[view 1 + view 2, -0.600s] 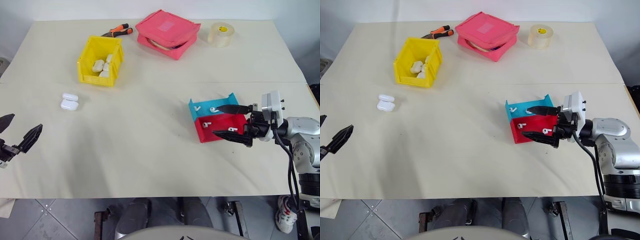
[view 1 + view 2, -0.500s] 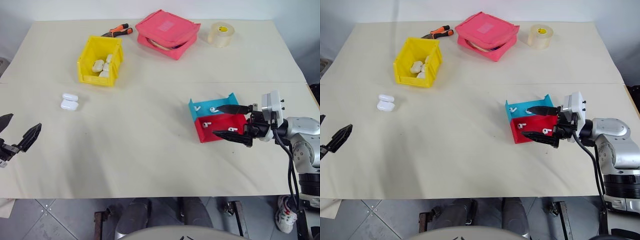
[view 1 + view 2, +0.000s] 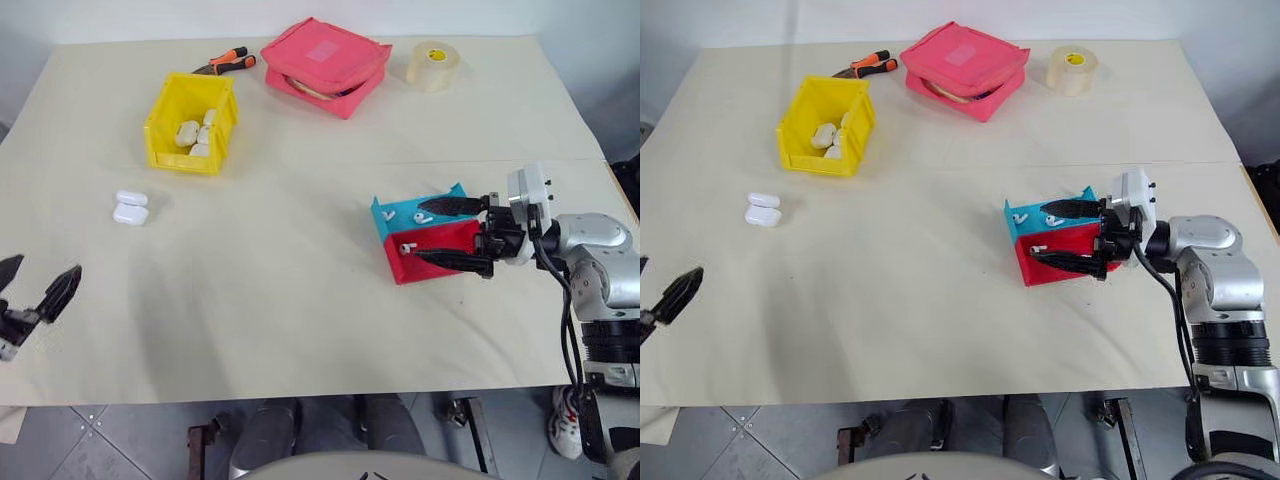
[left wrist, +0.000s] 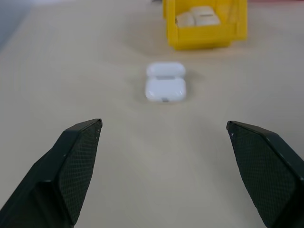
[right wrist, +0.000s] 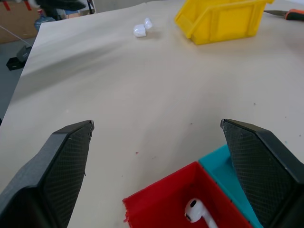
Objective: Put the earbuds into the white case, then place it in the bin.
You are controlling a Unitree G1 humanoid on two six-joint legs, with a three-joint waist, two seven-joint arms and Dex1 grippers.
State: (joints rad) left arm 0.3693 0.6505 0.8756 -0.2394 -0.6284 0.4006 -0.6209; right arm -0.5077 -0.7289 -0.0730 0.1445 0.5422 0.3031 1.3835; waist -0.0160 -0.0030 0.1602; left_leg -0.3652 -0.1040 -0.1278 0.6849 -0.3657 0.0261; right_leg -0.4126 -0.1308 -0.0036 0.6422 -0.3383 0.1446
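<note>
You are looking down on a desk (image 3: 300, 330) covered in a plain cream sheet, with a faint seam running across it at mid-depth; grey floor tiles show below its near edge and a pale wall runs behind its far edge.

At about 8 o'clock the left claw (image 3: 35, 290) hovers near the desk's near-left corner, its fingers spread wide and empty. At 10 o'clock the white case (image 3: 130, 208) lies with its lid open on the bare sheet, well apart from that claw. Just beyond it, toward 11 o'clock, stands the bin (image 3: 192, 124), with several white cases inside. Behind the bin lie orange-handled pliers (image 3: 225, 62).

At 12 o'clock sits a pink zip pouch (image 3: 324, 64), and to its right, a roll of clear tape (image 3: 432, 65).

At 3 o'clock a blue tray (image 3: 412, 207) and a red tray (image 3: 440, 255) sit side by side, with the earbuds (image 3: 422, 216) lying in them. The right claw (image 3: 425, 232) reaches in from the right over both trays, its fingers wide apart and gripping nothing.
</note>
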